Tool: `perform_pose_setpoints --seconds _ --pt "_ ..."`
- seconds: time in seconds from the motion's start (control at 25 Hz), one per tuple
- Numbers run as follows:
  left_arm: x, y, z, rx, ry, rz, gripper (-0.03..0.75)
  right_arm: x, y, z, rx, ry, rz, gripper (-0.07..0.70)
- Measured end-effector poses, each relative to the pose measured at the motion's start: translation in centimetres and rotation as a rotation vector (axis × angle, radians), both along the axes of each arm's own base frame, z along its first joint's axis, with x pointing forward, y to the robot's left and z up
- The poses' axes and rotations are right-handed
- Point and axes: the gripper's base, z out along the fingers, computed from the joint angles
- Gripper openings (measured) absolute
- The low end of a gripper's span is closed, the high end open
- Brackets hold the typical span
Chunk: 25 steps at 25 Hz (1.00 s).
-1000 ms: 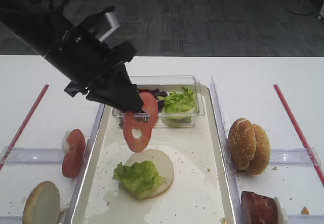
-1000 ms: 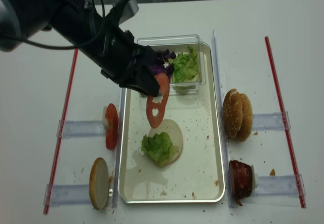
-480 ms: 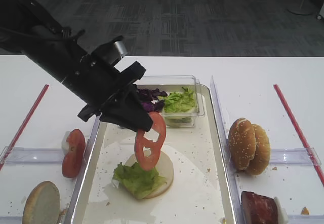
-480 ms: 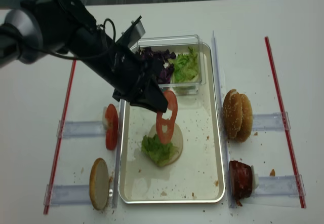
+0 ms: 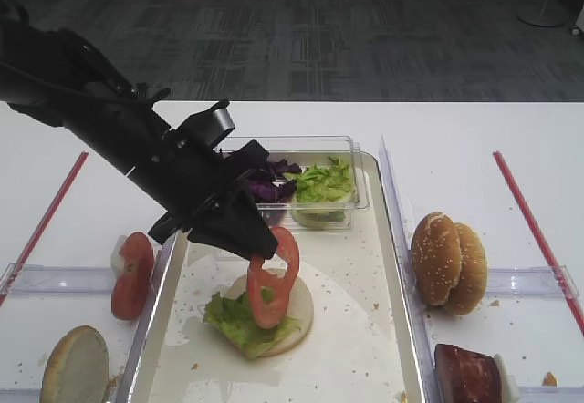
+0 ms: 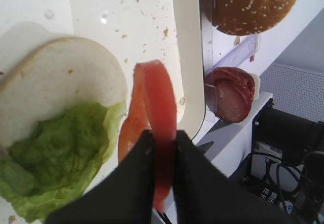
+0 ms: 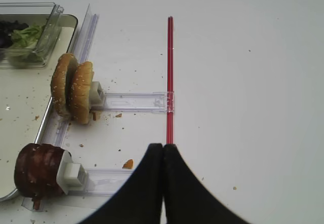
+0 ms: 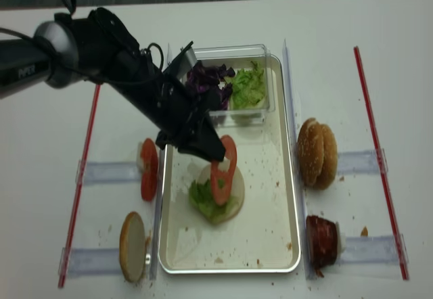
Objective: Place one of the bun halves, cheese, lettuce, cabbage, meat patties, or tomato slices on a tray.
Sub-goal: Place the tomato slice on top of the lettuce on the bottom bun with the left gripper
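Note:
A tomato slice point(image 5: 274, 280) with a hole in its middle hangs on edge, and my left gripper point(image 5: 262, 243) is shut on its upper rim. Its lower end is just over a flat bun half point(image 5: 303, 304) topped with lettuce point(image 5: 233, 316) on the tray point(image 5: 356, 348). In the left wrist view my fingers point(image 6: 195, 173) pinch the tomato slice point(image 6: 157, 97) beside the bun half point(image 6: 55, 82) and lettuce point(image 6: 50, 153). My right gripper point(image 7: 163, 147) is shut on nothing, above the bare table right of the tray. I see no cheese.
A clear tub at the tray's far end holds cabbage point(image 5: 269, 184) and lettuce point(image 5: 319, 182). Right of the tray, sesame bun halves point(image 7: 71, 89) and a meat patty point(image 7: 38, 168) stand in holders. Left of it are another tomato slice point(image 5: 132, 271) and a bun half point(image 5: 75, 366).
My left gripper has carried the tomato slice down and toward the near side, from in front of the tub to just over the bun half with lettuce. The right gripper has not moved.

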Motion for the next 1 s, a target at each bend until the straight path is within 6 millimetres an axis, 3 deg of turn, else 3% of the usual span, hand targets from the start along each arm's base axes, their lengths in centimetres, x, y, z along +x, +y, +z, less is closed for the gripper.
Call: perform_pose_setpoints --seconds 0.48,1.0 --pt "0.1 -0.1 -1.8 0.011 0.053 0.005 0.052 0.0 0.0 0.0 -0.001 0.0 0.001 0.036" --pt "0.2 -0.2 -1.8 0.002 0.053 0.015 0.052 0.0 0.0 0.0 -0.001 0.0 0.001 0.036"
